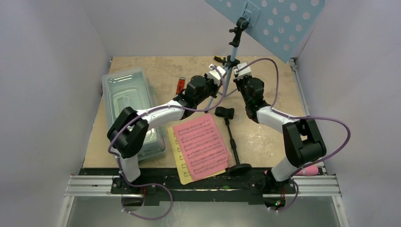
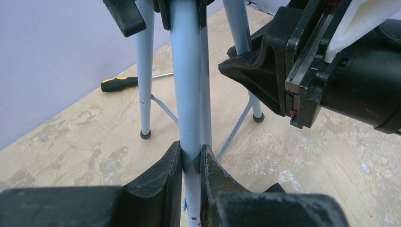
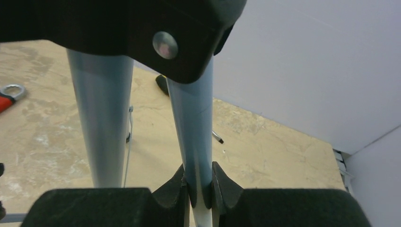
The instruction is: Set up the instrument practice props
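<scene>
Left claw pinches the music stand by its blue pole — feet on the table; screwdriver beyond.

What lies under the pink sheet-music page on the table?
A yellow page lies under the pink page; only its left and near edges show. The rest is covered, so whether anything else lies beneath cannot be seen.

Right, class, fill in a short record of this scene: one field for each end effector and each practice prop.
left end effector: shut on a tube of the music stand
right end effector: shut on a music stand tube too
sheet-music pages: pink over yellow, flat, near edge
mic stand: lying on its side, right of pages, clip empty
pink microphone: near edge, behind right arm
</scene>
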Robot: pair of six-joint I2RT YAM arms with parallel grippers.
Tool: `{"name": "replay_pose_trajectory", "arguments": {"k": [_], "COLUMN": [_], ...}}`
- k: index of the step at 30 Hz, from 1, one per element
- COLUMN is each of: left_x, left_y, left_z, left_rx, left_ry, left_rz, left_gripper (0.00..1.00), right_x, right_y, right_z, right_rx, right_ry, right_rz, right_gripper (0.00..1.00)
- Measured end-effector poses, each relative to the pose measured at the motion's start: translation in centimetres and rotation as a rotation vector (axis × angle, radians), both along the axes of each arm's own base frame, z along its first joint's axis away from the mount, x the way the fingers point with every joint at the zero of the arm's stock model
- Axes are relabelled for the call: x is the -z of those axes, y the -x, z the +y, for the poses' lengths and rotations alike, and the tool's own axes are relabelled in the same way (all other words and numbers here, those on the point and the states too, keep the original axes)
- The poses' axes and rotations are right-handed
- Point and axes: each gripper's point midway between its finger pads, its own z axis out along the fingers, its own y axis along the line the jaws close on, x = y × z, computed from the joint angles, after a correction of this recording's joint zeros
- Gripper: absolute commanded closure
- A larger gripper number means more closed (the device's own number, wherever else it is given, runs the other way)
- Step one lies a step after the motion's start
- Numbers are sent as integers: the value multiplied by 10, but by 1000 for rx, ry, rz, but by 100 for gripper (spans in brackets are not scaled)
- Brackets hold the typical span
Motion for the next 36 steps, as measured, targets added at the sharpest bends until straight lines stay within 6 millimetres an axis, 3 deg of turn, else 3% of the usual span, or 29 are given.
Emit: {"name": "replay_pose_trajectory", "arguments": {"k": [14,36], "left_x": [9,19], "left_y": [-15,-18], "left_z": [-8,-27], "left_rx": [52,162], "left_ry": [23,60], "left_rz": [-37,-22], "left_gripper": [100,100], "right_x": [6,12], "right_y": [-6,-10], "right_z": [-28,-56], "right_rx": [155,260], "right_ry": [71,77], "right_rz": [-5,33], "right_gripper": [100,100]}}
